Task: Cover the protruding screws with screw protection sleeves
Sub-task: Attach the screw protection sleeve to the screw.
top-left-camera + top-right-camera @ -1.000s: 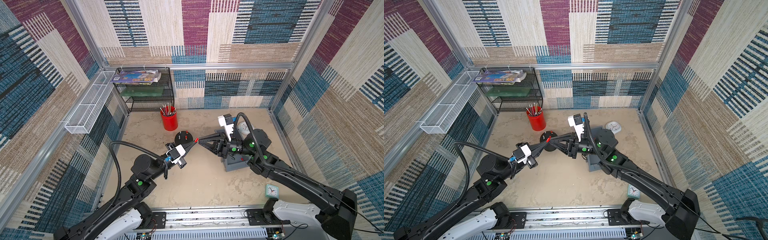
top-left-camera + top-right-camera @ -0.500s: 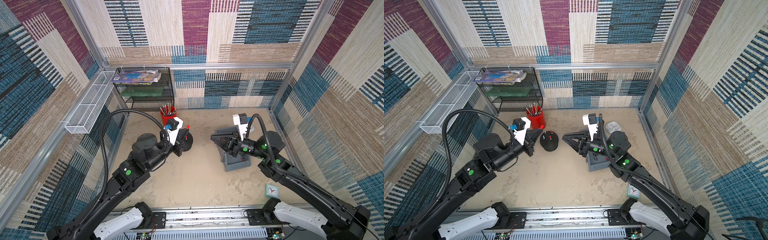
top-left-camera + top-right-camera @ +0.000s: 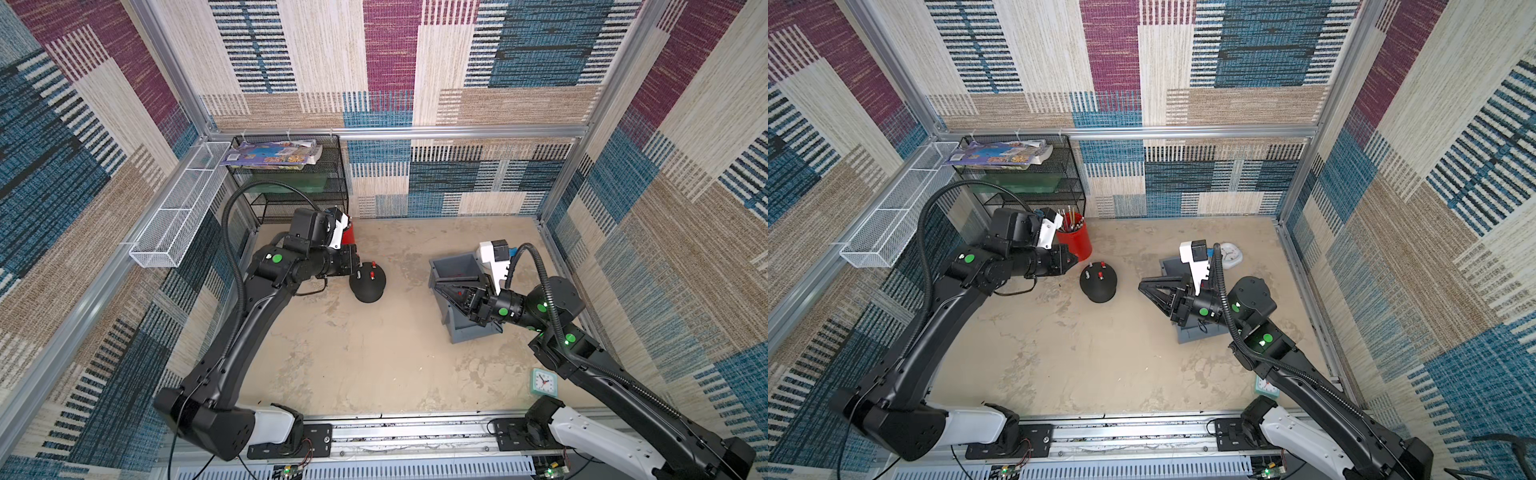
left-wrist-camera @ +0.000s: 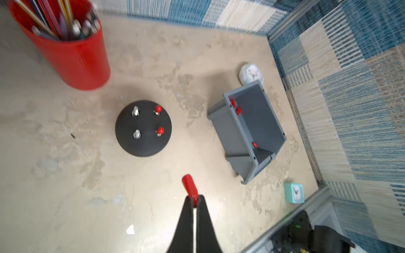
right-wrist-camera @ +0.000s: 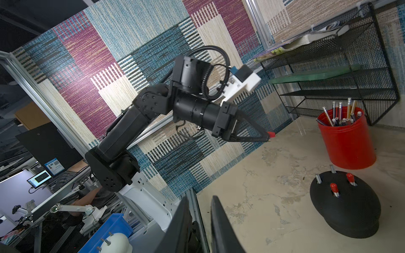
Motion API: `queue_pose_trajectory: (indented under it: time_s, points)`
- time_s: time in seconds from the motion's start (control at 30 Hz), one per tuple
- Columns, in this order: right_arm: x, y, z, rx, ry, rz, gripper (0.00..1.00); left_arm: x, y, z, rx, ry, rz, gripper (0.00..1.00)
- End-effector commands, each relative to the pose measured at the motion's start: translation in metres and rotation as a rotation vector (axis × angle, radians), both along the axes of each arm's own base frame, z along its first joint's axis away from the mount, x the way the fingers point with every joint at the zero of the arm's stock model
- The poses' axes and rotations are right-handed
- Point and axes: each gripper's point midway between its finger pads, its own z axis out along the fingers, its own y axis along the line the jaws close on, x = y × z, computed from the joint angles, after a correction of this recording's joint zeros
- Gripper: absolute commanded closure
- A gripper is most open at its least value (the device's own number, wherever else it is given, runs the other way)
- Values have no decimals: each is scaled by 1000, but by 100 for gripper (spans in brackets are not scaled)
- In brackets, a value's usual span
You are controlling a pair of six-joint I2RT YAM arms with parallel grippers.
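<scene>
Protruding screws stand four in a square on a black dome base. The base sits on the bench a little left of centre in both top views, near the red cup of pencils. Two of the four already wear red screw protection sleeves, and in both top views these are the pair toward the right side of the dome. The two on its left side are bare metal.

The left end effector is pinched together on one more sleeve. This held sleeve pokes out past the black tips. In a top view the tips hang just left of the dome and in front of the red cup, apart from both.

A few more sleeves lie inside the grey bin, which is right of centre in the top views. The right end effector hovers beside that bin. In its own wrist view the fingers stand slightly apart with nothing between them. A round white clock sits behind the bin, and a small teal clock is at lower right.
</scene>
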Motion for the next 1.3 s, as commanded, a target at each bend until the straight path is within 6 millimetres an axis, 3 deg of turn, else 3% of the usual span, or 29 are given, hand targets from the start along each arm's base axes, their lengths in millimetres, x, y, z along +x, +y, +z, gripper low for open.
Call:
queue_pose_trajectory:
  time_s: [0.0,0.33,0.57,0.73,1.03,1.27]
  points:
    - [-5,-3,3,31,-5,6,79,-8,-5,-21,-114,209,1,100]
    - [-11,-4,-4,37,-4,11,79,25,-5,-82,-207,482,89,100]
    - [-12,-4,-10,37,0,14,79,46,21,-113,-151,556,191,100]
    - [-12,-5,-12,40,-1,9,79,59,28,-122,-144,590,208,100]
    - [-7,-5,-19,32,13,-16,79,70,21,-136,-162,628,186,100]
    - [-4,-3,-24,20,18,-17,79,73,15,-129,-195,622,158,100]
